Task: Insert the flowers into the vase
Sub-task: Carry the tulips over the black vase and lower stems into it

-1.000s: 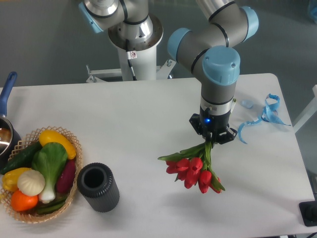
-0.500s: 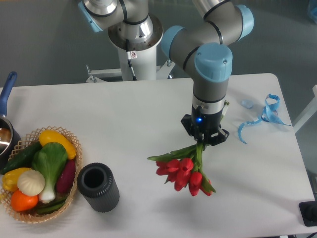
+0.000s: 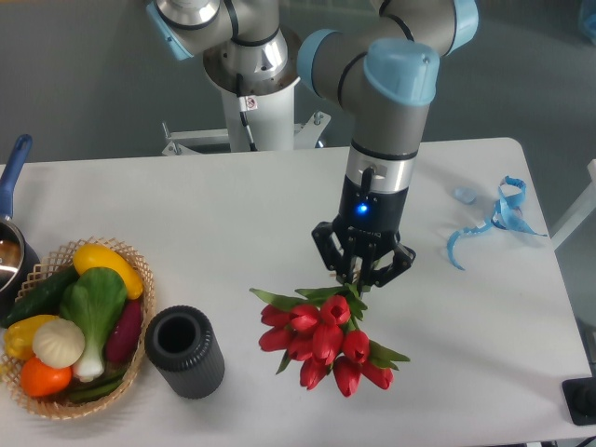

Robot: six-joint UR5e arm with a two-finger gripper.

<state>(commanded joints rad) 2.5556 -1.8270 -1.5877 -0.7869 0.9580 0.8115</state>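
White tabletop (image 3: 233, 214), grey wall behind: gripper (image 3: 358, 277) pinching the stems of the flowers (image 3: 321, 340), blooms hanging just below it, clear of the surface; vase (image 3: 184, 351) well off to its right, empty; grasp done, carry-over and insertion left.

Flower stems (image 3: 352, 285) hidden within the tool (image 3: 358, 277)

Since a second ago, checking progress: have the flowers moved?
Yes. The flowers, held by the gripper, moved right toward the vase, which stayed put.
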